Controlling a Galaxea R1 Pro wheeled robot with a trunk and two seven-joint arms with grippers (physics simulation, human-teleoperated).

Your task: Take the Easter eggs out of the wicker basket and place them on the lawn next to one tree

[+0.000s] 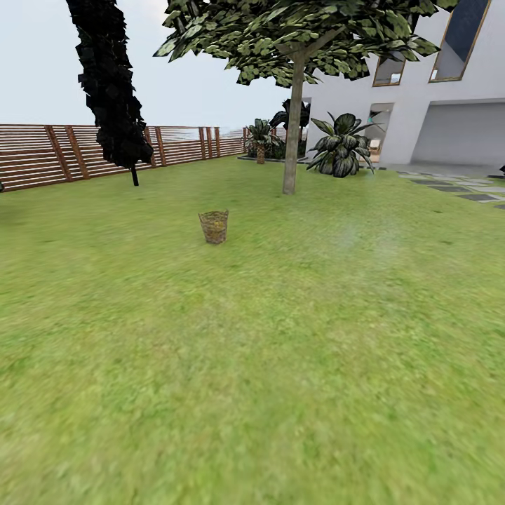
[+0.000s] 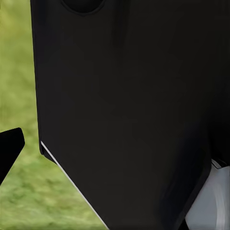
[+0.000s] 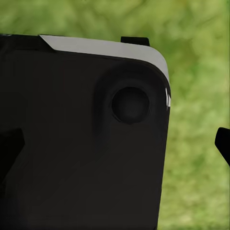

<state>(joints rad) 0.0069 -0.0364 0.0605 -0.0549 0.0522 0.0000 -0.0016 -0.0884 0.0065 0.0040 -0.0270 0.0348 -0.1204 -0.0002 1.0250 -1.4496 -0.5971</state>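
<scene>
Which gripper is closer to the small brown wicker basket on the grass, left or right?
Neither can be named. The small brown wicker basket stands far ahead on the lawn; a left fingertip and a right fingertip both hang beside the robot's black body over grass.

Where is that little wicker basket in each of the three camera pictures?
Head view: the wicker basket stands on the lawn, a little left of centre, nearer than the grey-trunked tree.
Left wrist view: basket not in it; dark robot body with grass beside it.
Right wrist view: basket not in it; dark robot body over grass.
Shared landmark: the green lawn.
</scene>
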